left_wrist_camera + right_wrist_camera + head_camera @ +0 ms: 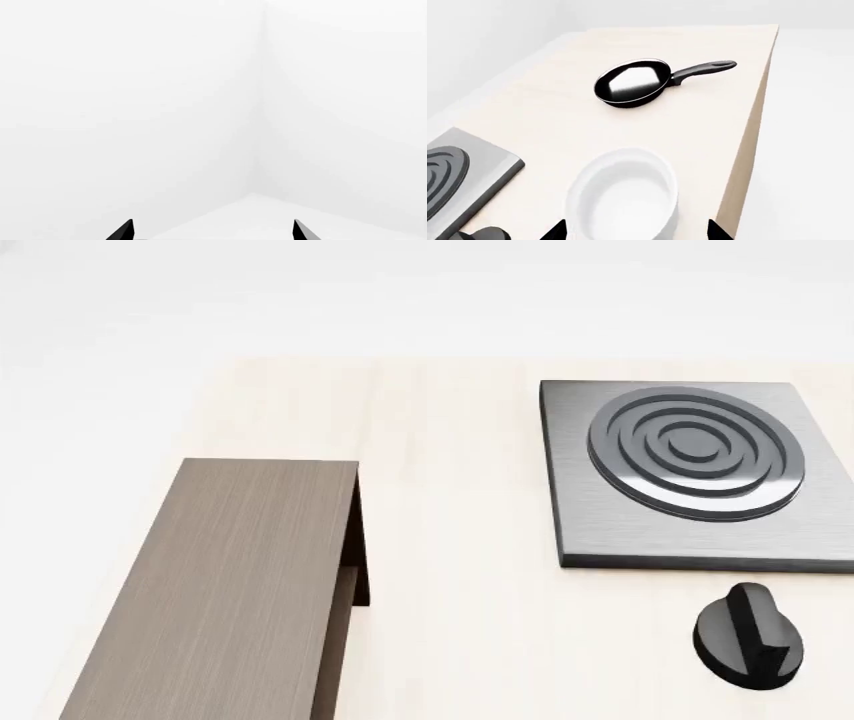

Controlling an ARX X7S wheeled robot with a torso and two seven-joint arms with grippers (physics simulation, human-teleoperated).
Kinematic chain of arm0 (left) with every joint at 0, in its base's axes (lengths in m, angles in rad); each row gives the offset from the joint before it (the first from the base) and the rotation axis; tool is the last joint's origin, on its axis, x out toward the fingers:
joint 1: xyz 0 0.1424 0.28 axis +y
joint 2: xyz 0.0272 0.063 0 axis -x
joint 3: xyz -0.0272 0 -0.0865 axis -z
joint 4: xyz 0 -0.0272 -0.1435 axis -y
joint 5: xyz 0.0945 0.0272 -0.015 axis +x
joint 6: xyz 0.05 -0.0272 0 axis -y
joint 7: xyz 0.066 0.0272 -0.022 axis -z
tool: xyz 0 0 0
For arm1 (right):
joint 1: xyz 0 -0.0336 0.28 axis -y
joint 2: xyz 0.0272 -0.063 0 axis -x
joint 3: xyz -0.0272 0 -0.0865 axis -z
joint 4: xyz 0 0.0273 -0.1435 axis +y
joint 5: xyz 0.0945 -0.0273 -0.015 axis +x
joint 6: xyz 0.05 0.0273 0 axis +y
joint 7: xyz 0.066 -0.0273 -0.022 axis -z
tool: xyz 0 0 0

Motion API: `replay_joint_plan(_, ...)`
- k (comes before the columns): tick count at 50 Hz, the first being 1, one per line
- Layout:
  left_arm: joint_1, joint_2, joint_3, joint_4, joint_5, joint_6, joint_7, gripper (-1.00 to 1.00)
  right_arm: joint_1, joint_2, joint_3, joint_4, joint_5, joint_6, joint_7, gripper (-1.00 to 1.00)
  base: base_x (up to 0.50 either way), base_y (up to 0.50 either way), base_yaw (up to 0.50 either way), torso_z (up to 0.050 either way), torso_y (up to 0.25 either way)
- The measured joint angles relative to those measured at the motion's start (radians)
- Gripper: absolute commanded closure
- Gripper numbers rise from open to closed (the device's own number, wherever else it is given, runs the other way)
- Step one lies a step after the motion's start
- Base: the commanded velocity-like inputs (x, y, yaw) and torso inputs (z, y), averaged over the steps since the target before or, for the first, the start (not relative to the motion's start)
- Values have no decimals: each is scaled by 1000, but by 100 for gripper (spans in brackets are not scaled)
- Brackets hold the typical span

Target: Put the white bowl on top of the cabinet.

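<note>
The white bowl (624, 197) sits upright on the pale table (707, 130), close to the table's long edge and right under my right gripper (637, 231); the fingertips are spread well apart, straddling the near rim, holding nothing. As I judge it, the step in hand is the grasp; I should come down with one finger inside the wall and one outside, pinching the thick rim squarely, since the glaze looks slick and a shallow bite could slip. I would lift straight up before swinging across, keeping clear of the frying pan (634, 84) beyond the bowl at about 12 o'clock, and of the stove plate (457, 175) at roughly 9 o'clock.

Only my right wrist view shows bowl and pan; the head view misses both, yet it alone shows the cabinet (227, 580) at 8 o'clock, its flat top bare, with the knob (750, 636) at 4 o'clock below the stove plate. My left gripper (213, 231) is spread and empty, facing blank walls.
</note>
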Motion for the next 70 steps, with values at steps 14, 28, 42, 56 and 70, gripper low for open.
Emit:
replay_joint_plan(14,3,-2,1,-1,-2,2,-2,-100,22,42,-101,56,15,-75,-47,-100,0,0,0,0,0)
replay_joint_plan(28,3,-5,4,-1,0,2,-5,-100,-10,25,-49,79,25,-95,-71,-100,0,0,0,0,0)
replay_joint_plan(42,2,-11,10,-2,2,0,-11,-100,-13,4,-43,130,22,-103,-87,-100,0,0,0,0,0)
replay_joint_plan(56,1,-16,19,-2,6,-1,-17,-100,23,4,-93,203,19,-105,-92,-100,0,0,0,0,0)
replay_joint_plan(70,-1,-21,29,-6,10,-2,-22,-100,166,46,-247,309,20,-90,-80,-100,0,0,0,0,0)
